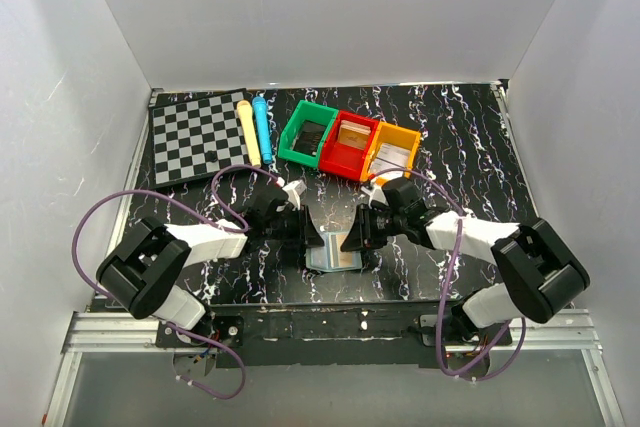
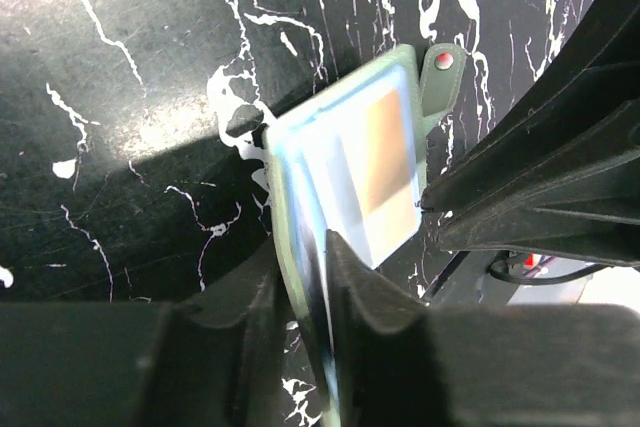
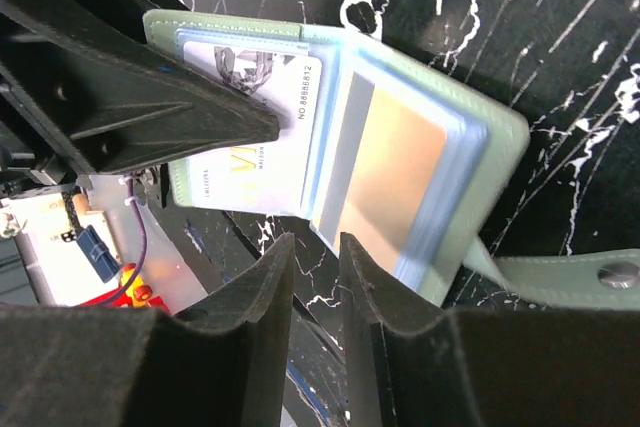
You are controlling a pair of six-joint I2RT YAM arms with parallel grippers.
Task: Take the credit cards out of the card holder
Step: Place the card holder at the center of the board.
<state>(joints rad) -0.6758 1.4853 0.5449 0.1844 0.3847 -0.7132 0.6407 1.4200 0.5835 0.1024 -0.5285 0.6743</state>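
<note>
The card holder (image 1: 335, 260) lies open near the table's front edge, between my two grippers. It is pale blue with green-teal edging and a snap tab (image 2: 440, 72). My left gripper (image 2: 303, 247) is shut on the edge of one panel, which stands between its fingers. A tan-orange credit card (image 3: 390, 172) sits in the right panel's sleeve, and a white printed card (image 3: 255, 137) in the left panel. My right gripper (image 3: 315, 242) is open by a narrow gap with only table showing between its fingers. It sits just below the holder's edge.
A checkerboard (image 1: 198, 137) lies at the back left, with a yellow tube (image 1: 247, 132) and a blue tube (image 1: 263, 127) beside it. Green (image 1: 307, 133), red (image 1: 349, 144) and orange (image 1: 392, 154) bins stand in a row behind the grippers.
</note>
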